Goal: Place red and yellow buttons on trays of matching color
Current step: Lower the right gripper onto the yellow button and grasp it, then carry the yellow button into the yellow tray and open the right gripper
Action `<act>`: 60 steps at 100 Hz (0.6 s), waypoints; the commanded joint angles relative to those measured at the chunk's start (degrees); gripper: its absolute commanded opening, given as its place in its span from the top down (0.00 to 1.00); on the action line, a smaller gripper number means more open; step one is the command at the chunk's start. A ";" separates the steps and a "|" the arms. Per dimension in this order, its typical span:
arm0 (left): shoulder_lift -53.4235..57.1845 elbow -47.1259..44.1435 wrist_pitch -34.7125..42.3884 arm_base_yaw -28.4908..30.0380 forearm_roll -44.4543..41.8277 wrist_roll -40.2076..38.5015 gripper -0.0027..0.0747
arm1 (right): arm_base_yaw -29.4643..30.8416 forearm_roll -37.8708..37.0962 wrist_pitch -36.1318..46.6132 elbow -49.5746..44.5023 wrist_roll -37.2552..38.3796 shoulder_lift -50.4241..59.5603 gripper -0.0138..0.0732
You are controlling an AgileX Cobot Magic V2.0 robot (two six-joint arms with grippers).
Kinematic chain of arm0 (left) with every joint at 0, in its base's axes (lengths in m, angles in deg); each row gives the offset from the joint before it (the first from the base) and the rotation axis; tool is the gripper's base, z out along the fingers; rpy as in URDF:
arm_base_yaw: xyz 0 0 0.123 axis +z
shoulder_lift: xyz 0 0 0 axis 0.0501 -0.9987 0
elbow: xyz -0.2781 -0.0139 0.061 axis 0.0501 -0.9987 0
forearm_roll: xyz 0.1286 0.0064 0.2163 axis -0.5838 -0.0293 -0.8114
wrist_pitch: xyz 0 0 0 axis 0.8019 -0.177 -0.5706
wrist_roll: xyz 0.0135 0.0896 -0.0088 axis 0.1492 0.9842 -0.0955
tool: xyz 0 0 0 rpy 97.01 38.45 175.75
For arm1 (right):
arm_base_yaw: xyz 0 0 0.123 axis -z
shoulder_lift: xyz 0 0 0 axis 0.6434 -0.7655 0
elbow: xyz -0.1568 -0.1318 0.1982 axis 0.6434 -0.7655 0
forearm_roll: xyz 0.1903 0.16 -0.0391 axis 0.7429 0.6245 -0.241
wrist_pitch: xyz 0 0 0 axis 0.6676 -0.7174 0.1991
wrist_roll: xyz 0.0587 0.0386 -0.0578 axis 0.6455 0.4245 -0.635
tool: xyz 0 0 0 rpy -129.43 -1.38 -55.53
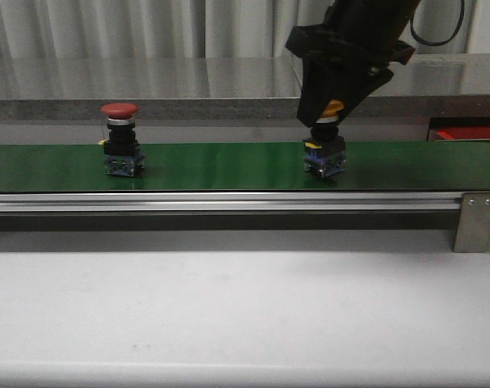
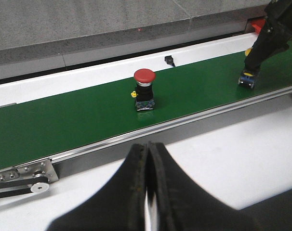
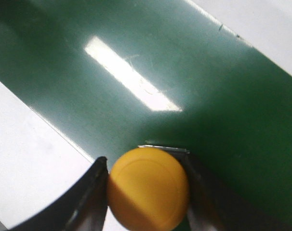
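The red button [image 1: 120,109] stands upright on the left part of the green belt [image 1: 229,166]; the left wrist view also shows this red button [image 2: 144,75]. Further right on the belt stands the yellow button [image 1: 324,153], whose cap [image 3: 148,187] fills the space between the right gripper's fingers. My right gripper [image 1: 330,121] comes down from above and is shut on that cap, a finger touching each side. My left gripper [image 2: 148,147] is shut on nothing, over the white table in front of the belt. No tray shows clearly.
A metal rail [image 1: 229,202] with an end bracket [image 1: 475,218] runs along the belt's front edge. White tabletop [image 1: 245,315] lies in front. A red-edged thing [image 1: 463,129] sits behind the belt at the far right; I cannot tell what it is.
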 commanded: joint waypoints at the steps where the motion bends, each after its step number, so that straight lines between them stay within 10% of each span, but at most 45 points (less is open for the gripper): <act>1: -0.36 1.39 3.70 -0.49 1.38 -0.25 0.99 | 0.39 0.89 3.23 1.07 -0.76 6.10 0.74; 60: -0.36 1.39 3.70 -0.49 1.38 -0.25 0.99 | 20.17 2.78 6.78 -11.96 -0.71 20.01 0.74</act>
